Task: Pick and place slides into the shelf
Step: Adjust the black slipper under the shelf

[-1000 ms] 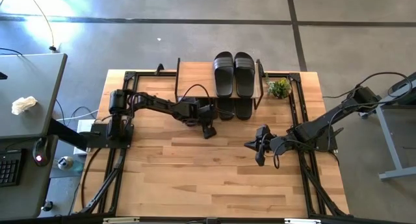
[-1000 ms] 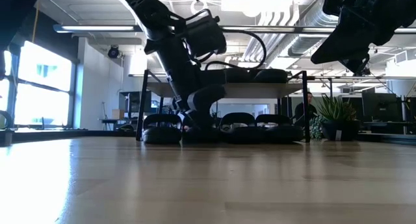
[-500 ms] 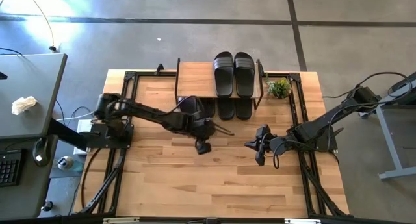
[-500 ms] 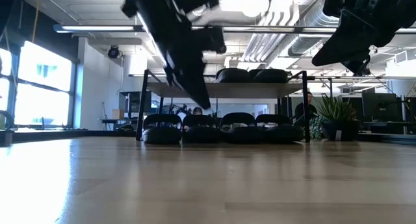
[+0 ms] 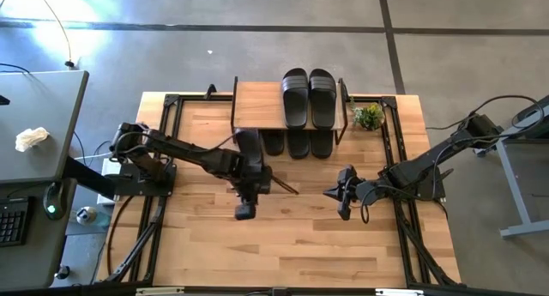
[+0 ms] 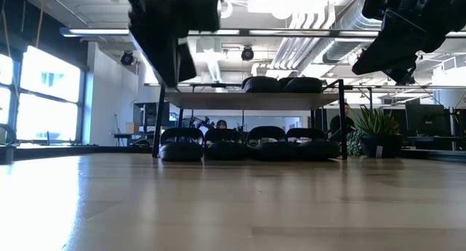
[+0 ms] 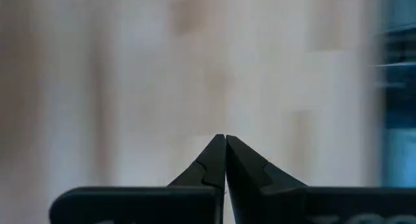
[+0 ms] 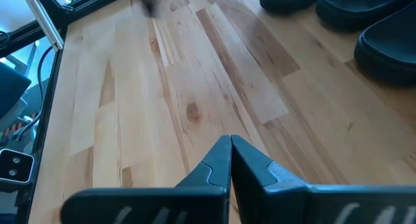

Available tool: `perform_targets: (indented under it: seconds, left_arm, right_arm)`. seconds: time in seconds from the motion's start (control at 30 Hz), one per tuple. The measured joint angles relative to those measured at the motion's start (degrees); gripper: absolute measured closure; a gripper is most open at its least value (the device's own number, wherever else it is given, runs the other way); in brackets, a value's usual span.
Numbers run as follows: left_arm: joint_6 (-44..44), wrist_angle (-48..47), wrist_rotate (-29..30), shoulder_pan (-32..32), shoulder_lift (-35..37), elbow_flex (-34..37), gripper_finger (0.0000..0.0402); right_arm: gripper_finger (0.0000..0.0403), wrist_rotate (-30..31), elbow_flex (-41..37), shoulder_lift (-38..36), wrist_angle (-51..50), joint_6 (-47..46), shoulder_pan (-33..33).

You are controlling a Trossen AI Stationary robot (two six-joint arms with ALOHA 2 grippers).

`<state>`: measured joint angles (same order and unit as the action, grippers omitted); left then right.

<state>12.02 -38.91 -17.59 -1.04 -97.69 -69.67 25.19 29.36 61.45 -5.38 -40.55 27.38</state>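
**Apparently all six slides shelved, both grippers empty**

Four slides sit on the lower level of the shelf [image 5: 257,107], two more on the top board: the pair on top [image 5: 308,97] is heels-out at the board's right half, side by side and touching. The lower row [image 6: 247,143] shows as four black humps between the frame legs in the low view, close together and filling the width. That packing probably explains the layout: bottom level full, so the last pair went up top, leaving the left half of the board bare.

Left gripper [image 5: 244,212] is over open tabletop [image 5: 292,244], well in front of the shelf, fingers pressed together with nothing between them in the left wrist view [image 7: 225,143]. Slides lie behind it, well apart, none near the fingertips.

Right gripper [image 5: 341,197] hovers above the table to the right of centre, also pinched closed and empty [image 8: 230,141]; the lower-row slides [image 8: 364,23] are ahead of it, apart, not touching.

Small potted plant [image 5: 369,117] stands just beside the shelf's right legs.

No loose slide on the table, so I judge the task essentially finished.
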Motion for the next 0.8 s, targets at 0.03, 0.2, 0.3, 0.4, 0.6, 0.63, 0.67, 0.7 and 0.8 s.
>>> perform_targets:
  seconds: [0.03, 0.2, 0.3, 0.4, 0.6, 0.63, 0.67, 0.7, 0.8]
  left_arm:
    - [0.37, -1.38, 4.67, -0.26, -0.53, 0.0, 0.0401]
    - [3.17, -0.66, 20.41, -0.29, -1.89, 0.08, 0.0401]
    - [3.23, 2.35, 19.16, 1.06, -1.97, 1.93, 0.0401]
    - [4.39, 5.68, 18.25, 2.55, -1.95, 5.69, 0.0401]
    - [7.85, 7.02, 23.71, 5.45, -1.97, 11.86, 0.0401]
    - [8.24, 7.83, 24.61, 5.77, -1.97, 12.74, 0.0401]
    - [8.46, 9.21, 25.13, 6.05, -1.97, 13.35, 0.0401]
    - [8.86, 10.07, 25.29, 6.31, -1.97, 13.76, 0.0401]
    - [8.96, 10.55, 25.33, 7.38, -1.97, 14.46, 0.0401]
  right_arm:
    - [0.0403, -0.01, 0.0, 0.0, 0.01, 0.04, 0.0]
    - [0.0403, 0.64, 0.0, 0.0, -0.16, 0.55, -0.02]
    - [0.0403, 1.2, 0.0, 0.02, -0.42, 0.58, -0.01]
    - [0.0403, 1.16, 0.0, 0.02, -0.72, 0.54, -0.01]
    - [0.0403, 1.37, 0.0, 0.02, -1.2, 1.13, -0.01]
    - [0.0403, 1.42, 0.0, 0.02, -1.21, 1.16, 0.0]
    - [0.0403, 1.4, 0.0, 0.02, -1.25, 1.16, -0.01]
    - [0.0403, 1.42, 0.0, 0.02, -1.24, 1.16, 0.0]
    - [0.0403, 1.36, 0.0, 0.02, -1.25, 1.15, -0.01]
